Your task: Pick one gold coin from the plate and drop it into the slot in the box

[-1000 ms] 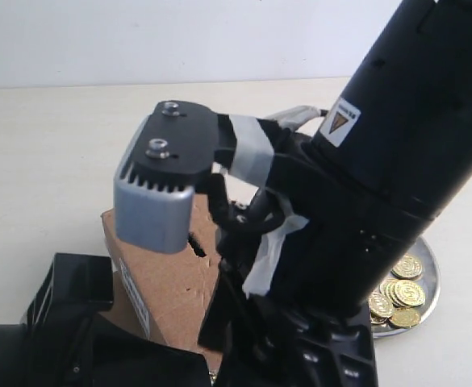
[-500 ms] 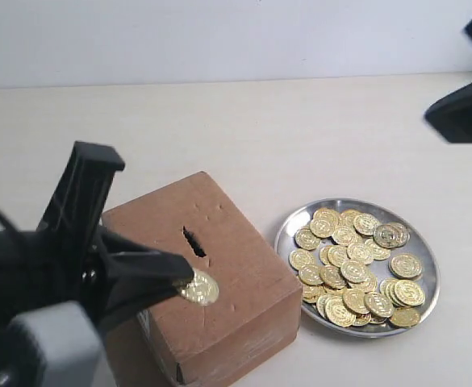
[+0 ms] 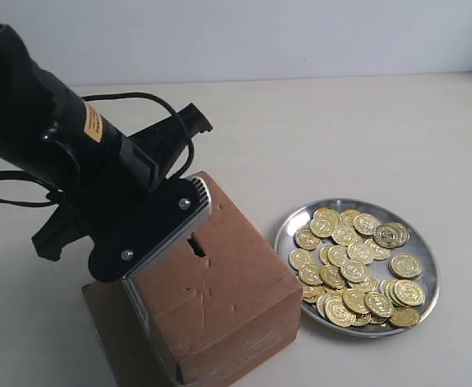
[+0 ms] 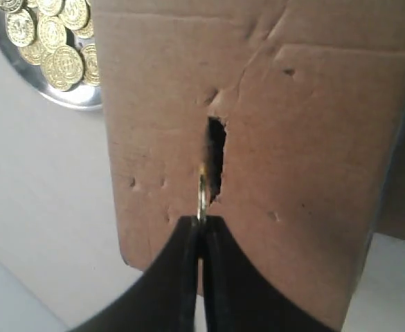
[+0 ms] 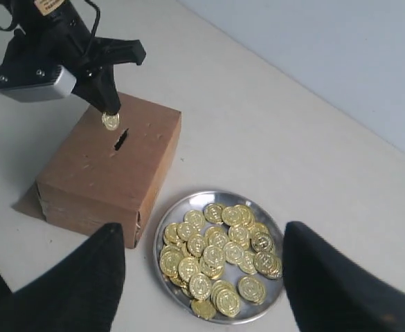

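Left gripper, newly swung over the box, pinches a gold coin edge-on to match the slot; right gripper gapes empty.

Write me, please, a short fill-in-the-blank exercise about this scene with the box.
1. The left end effector grips one gold ____.
2. This piece is lined up edge-on with the dark ____ cut in the box.
3. The other gold pieces lie on the round silver ____.
Missing words: coin, slot, plate.
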Robot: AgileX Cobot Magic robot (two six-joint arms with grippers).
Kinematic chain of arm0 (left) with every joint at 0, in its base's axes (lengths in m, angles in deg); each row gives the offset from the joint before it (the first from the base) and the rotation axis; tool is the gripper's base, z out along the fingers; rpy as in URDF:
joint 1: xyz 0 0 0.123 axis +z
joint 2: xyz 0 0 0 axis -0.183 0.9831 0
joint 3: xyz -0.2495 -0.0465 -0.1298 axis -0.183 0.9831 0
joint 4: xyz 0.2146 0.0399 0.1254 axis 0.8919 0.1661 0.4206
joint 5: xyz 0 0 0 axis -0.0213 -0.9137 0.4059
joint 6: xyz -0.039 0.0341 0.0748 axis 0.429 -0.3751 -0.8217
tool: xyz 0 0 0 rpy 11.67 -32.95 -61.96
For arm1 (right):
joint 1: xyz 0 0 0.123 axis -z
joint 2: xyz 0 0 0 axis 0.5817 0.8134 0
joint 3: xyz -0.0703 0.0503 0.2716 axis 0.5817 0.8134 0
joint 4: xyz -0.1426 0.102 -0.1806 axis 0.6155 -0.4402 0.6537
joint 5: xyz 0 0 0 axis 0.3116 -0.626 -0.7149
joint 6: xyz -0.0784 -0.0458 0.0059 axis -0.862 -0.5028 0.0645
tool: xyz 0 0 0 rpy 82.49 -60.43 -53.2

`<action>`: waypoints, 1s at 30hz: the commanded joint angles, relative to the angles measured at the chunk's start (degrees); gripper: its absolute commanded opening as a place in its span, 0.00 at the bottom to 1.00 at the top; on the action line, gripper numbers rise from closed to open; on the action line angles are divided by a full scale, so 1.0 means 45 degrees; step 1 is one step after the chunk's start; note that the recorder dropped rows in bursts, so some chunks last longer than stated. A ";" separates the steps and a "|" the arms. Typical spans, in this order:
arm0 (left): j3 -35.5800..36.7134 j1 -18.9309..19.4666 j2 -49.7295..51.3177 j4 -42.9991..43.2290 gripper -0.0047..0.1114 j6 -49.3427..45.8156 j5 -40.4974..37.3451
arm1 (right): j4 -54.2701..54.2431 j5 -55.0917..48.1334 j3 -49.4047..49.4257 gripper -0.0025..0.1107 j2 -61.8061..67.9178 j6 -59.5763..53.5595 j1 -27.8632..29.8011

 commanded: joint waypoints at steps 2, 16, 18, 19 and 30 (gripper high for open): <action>-0.0673 -0.0248 0.0801 0.0370 0.04 0.0235 -0.0773 | 0.0110 0.0020 0.1172 0.57 -0.0359 0.0019 -0.0036; -0.0673 -0.0609 0.1484 0.1390 0.04 0.0373 -0.0040 | 0.0319 0.0020 0.1270 0.57 -0.0334 -0.0008 -0.0036; -0.0673 -0.0609 0.1484 0.1390 0.04 0.0373 0.0161 | 0.0319 0.0020 0.1270 0.57 -0.0334 -0.0008 -0.0036; -0.0673 -0.0609 0.1484 0.1390 0.04 0.0373 0.0191 | 0.0319 0.0020 0.1270 0.57 -0.0334 -0.0008 -0.0036; -0.0673 -0.0609 0.1484 0.1390 0.04 0.0613 -0.0054 | 0.0319 0.0020 0.1270 0.57 -0.0334 -0.0008 -0.0036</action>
